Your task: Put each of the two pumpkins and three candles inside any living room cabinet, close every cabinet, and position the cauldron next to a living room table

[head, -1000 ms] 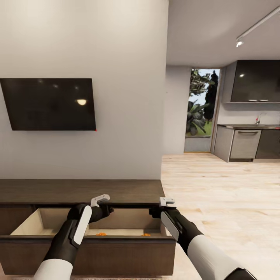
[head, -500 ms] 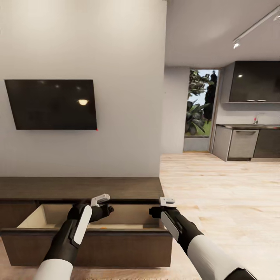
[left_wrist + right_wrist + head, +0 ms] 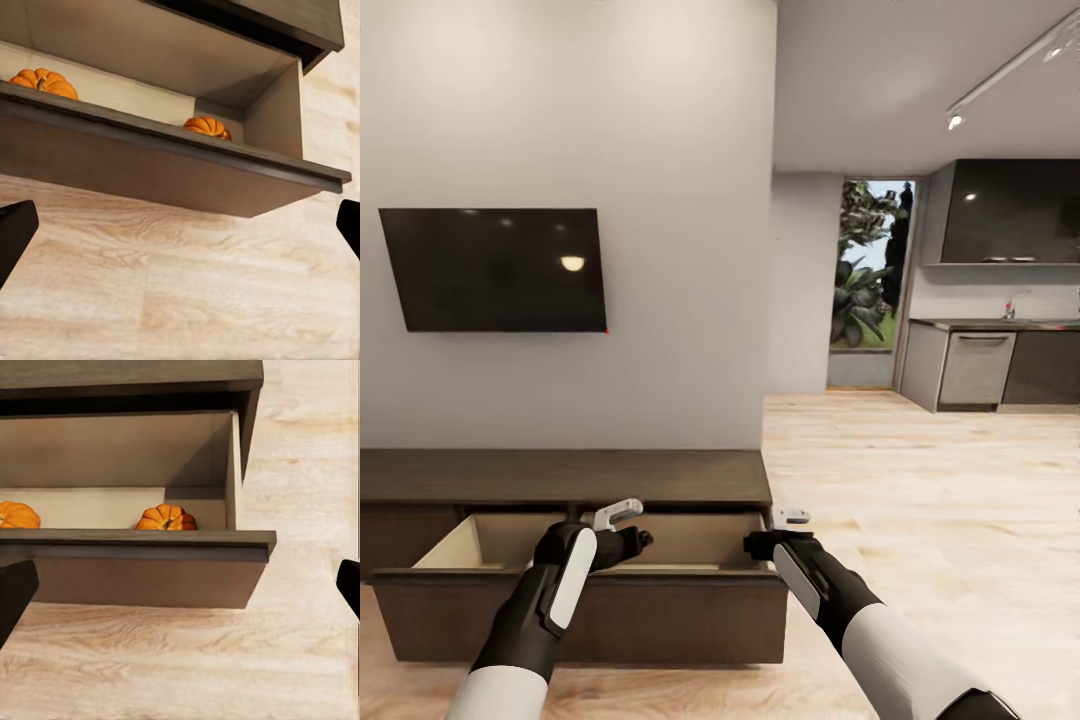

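The cabinet (image 3: 560,478) is a long, low dark-brown unit under the wall TV. One of its drawers (image 3: 575,600) stands pulled out, showing a pale interior. Two orange pumpkins lie inside it: one (image 3: 45,81) near the middle, the other (image 3: 206,126) by the end wall. In the right wrist view they are the pumpkin (image 3: 166,517) near the corner and the pumpkin (image 3: 15,515) at the frame edge. My left gripper (image 3: 618,515) and right gripper (image 3: 791,517) hover open and empty in front of the drawer. The candles, the cauldron and the table are out of view.
A black TV (image 3: 495,268) hangs above the cabinet. Pale wooden floor (image 3: 920,500) stretches to the right toward a kitchen with grey units (image 3: 980,368) and a glass door (image 3: 868,270) with plants behind it.
The whole view has drawn back from the cabinet, so the camera has moved. The pumpkins seen over the drawer front earlier are now hidden behind it in the head view. Both arms keep their pose.
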You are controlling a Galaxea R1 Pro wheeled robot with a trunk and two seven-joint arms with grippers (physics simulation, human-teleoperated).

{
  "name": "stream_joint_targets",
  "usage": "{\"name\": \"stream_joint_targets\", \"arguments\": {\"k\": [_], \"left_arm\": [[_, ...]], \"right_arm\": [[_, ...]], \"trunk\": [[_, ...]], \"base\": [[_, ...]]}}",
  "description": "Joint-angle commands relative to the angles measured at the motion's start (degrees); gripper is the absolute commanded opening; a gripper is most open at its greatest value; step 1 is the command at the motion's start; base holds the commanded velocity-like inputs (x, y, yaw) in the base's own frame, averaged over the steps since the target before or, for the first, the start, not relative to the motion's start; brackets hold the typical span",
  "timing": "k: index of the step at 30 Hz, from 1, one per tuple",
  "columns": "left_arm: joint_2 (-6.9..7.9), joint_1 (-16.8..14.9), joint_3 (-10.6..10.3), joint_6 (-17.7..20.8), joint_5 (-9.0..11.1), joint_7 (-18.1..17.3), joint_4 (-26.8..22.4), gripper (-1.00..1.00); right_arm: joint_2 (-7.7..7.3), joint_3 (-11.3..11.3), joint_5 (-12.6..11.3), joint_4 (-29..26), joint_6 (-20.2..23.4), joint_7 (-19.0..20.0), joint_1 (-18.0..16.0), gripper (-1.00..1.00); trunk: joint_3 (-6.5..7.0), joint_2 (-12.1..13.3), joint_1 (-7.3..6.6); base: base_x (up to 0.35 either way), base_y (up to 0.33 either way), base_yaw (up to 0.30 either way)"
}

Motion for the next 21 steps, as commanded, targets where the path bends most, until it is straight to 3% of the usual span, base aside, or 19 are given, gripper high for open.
{"name": "stream_joint_targets", "arguments": {"k": [1, 8, 17, 21], "left_arm": [[-0.05, 0.0, 0.1, 0.2, 0.6, 0.5, -0.1, 1.00], [-0.04, 0.0, 0.2, 0.2, 0.6, 0.5, 0.0, 1.00], [-0.05, 0.0, 0.2, 0.2, 0.8, 0.5, 0.1, 1.00], [-0.07, 0.0, 0.3, 0.1, 0.7, 0.5, 0.1, 1.00]], "right_arm": [[-0.05, 0.3, -0.6, -0.1, 0.2, -0.5, 0.0, 1.00], [-0.05, 0.4, -0.6, -0.1, 0.2, -0.5, 0.0, 1.00], [-0.05, 0.4, -0.6, -0.1, 0.1, -0.5, 0.0, 1.00], [-0.05, 0.3, -0.6, -0.1, 0.1, -0.5, 0.0, 1.00]], "trunk": [[-0.07, 0.0, -0.03], [-0.07, 0.0, -0.03], [-0.07, 0.0, -0.03], [-0.79, -1.6, 0.84]], "base": [[-0.264, -0.081, 0.000], [-0.153, -0.022, 0.000], [-0.020, -0.001, 0.000], [0.000, 0.000, 0.000]]}}
